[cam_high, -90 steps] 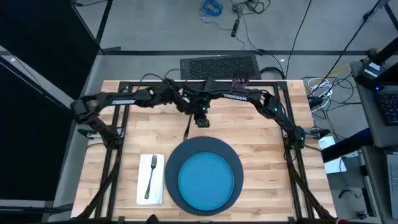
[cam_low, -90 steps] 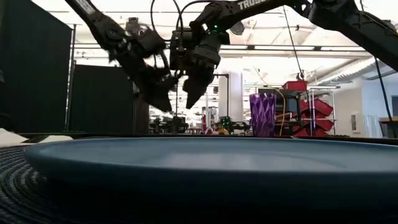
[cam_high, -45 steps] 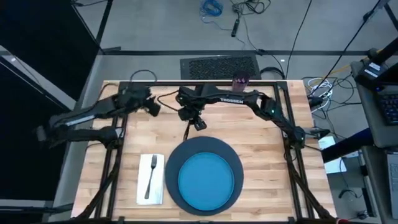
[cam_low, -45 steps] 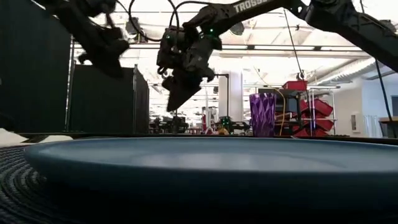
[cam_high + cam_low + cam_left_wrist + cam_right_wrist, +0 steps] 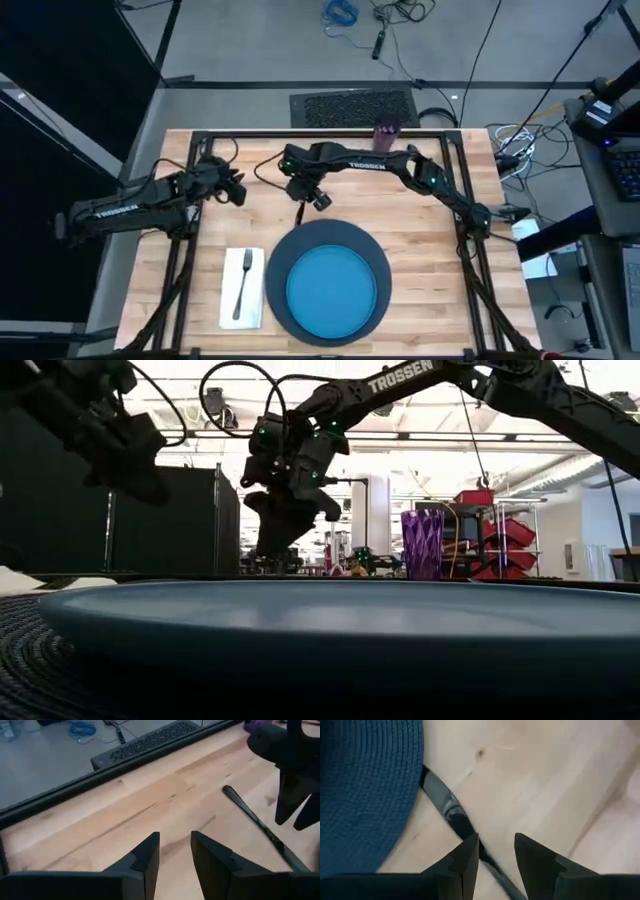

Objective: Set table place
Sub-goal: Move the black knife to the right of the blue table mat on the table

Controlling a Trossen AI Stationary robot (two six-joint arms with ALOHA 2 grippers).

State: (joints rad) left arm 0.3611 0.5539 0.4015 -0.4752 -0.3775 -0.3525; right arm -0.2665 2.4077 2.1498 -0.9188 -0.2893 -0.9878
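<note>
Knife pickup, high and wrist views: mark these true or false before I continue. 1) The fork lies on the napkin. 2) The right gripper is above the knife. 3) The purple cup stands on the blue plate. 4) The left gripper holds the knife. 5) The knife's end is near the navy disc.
1) True: the fork lies on the napkin.
2) True: the right gripper is open over the knife.
3) False: the purple cup stands at the table's far edge, off the blue plate.
4) False: the left gripper is open and empty, off to the side.
5) True: it lies beside the navy disc.
</note>
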